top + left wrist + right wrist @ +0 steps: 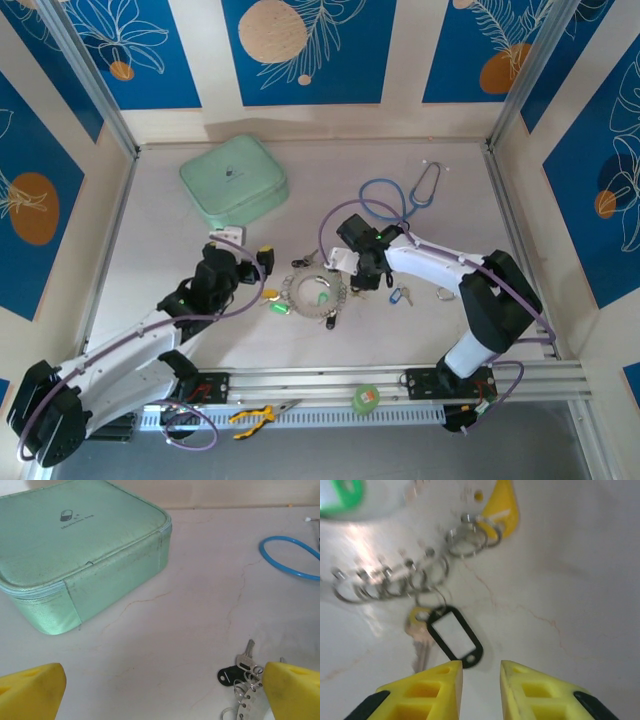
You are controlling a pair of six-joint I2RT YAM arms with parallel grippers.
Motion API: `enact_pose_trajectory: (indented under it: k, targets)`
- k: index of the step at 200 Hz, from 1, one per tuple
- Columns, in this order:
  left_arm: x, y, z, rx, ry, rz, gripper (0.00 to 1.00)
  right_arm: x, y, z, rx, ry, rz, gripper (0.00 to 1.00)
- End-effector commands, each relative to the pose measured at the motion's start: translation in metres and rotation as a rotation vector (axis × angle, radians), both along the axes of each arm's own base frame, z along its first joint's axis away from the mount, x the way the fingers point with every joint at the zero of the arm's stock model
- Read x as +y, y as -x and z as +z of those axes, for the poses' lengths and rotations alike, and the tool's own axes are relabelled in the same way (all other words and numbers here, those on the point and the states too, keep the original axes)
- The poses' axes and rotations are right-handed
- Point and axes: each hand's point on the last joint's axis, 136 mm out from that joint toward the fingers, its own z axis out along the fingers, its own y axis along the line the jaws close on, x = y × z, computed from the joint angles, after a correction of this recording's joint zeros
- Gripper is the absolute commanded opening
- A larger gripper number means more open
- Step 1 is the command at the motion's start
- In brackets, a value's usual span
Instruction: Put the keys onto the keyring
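Observation:
The silvery keyring [313,296] lies mid-table with several keys hanging from its rim. Among them are a green tag [322,297] and a yellow tag [270,295]. A blue-tagged key [400,296] lies loose to its right. My right gripper [362,272] hovers at the ring's right edge. In the right wrist view this gripper [481,692] is open with nothing between its fingers, just short of a black-framed tag [455,637] and a brass key [420,637] on the keyring [385,582]. My left gripper [160,695] is wide open and empty, with a black-tagged key [231,673] near its right finger.
A mint-green zip case [233,178] sits at the back left. A blue stethoscope [400,200] is behind the right arm and a small loose ring [445,293] lies beside that arm. Yellow pliers [255,413] and a green tape roll [366,398] rest on the front rail.

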Motion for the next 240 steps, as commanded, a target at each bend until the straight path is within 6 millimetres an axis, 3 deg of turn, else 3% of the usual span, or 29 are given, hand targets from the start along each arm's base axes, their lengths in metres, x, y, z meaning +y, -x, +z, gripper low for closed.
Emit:
enact_pose_trajectory:
  k: [1,29,56,88,122,138,152,188,240]
  targets:
    - [-0.013,-0.007,0.022,-0.044,0.049,-0.032,1.0,0.046,0.003,0.043,0.018,-0.298,-0.152,0.27]
    - [-0.017,-0.008,0.015,-0.005,0.058,-0.037,1.0,0.065,0.007,0.061,0.005,-0.478,-0.354,0.28]
    - [-0.019,-0.007,0.008,0.035,0.063,-0.044,1.0,0.046,0.002,0.059,0.067,-0.521,-0.71,0.24]
    - [-0.024,-0.005,0.001,0.077,0.086,-0.053,0.99,0.022,0.021,0.04,0.173,-0.476,-0.949,0.17]
    - [-0.034,-0.004,-0.005,0.112,0.126,-0.082,0.96,0.016,0.047,0.024,0.268,-0.413,-0.927,0.26]
    - [-0.039,-0.003,-0.006,0.126,0.13,-0.102,0.95,0.009,0.053,0.018,0.231,-0.328,-0.86,0.29]
    - [-0.042,-0.003,-0.005,0.127,0.135,-0.113,0.94,0.004,0.051,0.018,0.171,-0.266,-0.789,0.3]
    - [-0.04,-0.001,-0.001,0.109,0.122,-0.12,0.94,0.014,0.047,0.022,0.042,-0.178,-0.515,0.31]
    - [-0.025,0.006,-0.005,0.113,0.104,-0.083,0.94,0.032,0.036,0.015,0.087,-0.111,-0.545,0.3]
